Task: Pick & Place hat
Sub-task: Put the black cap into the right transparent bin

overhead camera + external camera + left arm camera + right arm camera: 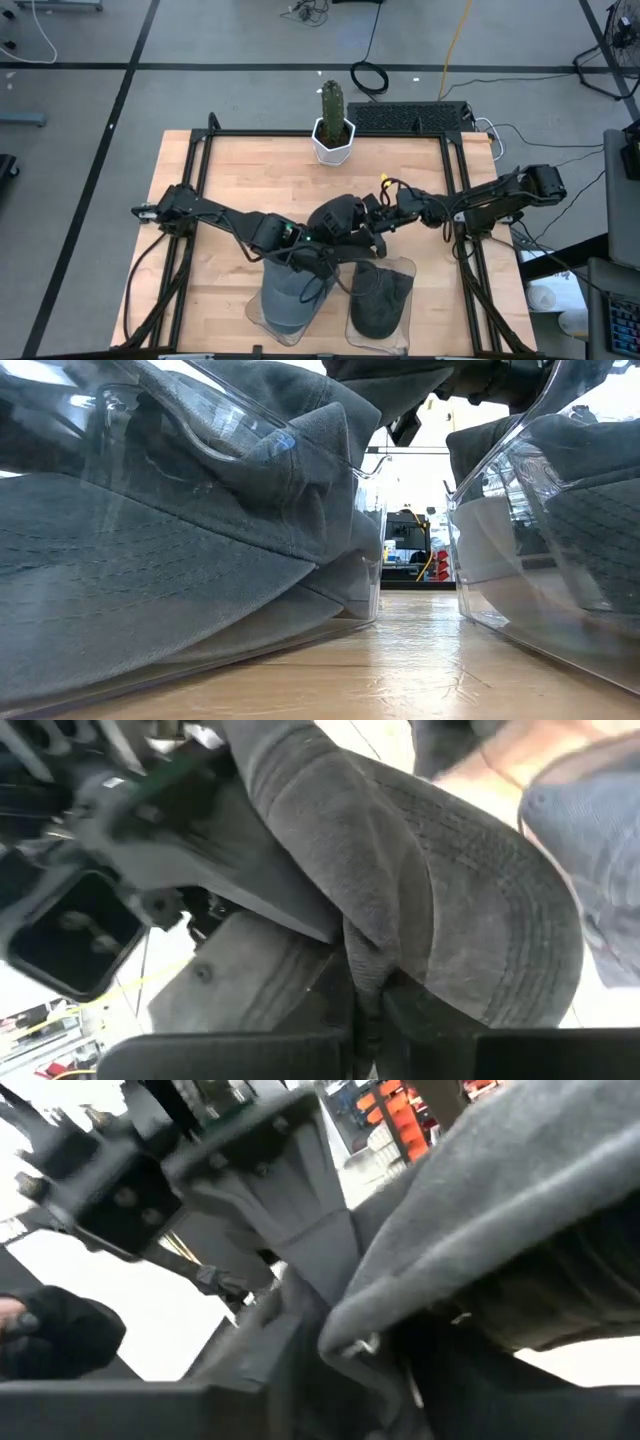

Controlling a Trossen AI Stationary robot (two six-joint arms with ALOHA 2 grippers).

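- From overhead I can't see either hand's fingertips — the left hand [318, 243] and right hand [368, 236] meet in one dark knot above the hats.
- The grey hat [288, 292] is partly covered by the left arm; its clear tray [256, 312] ends just above the frame's lower edge.
- At tabletop height, both hats fill the frame and are cut by its edges — the arms show only as dark shapes on top.
- My left wrist view is blurred; dark fabric [420, 890] hides much of what's beyond it.
- The right wrist view is equally smeared.
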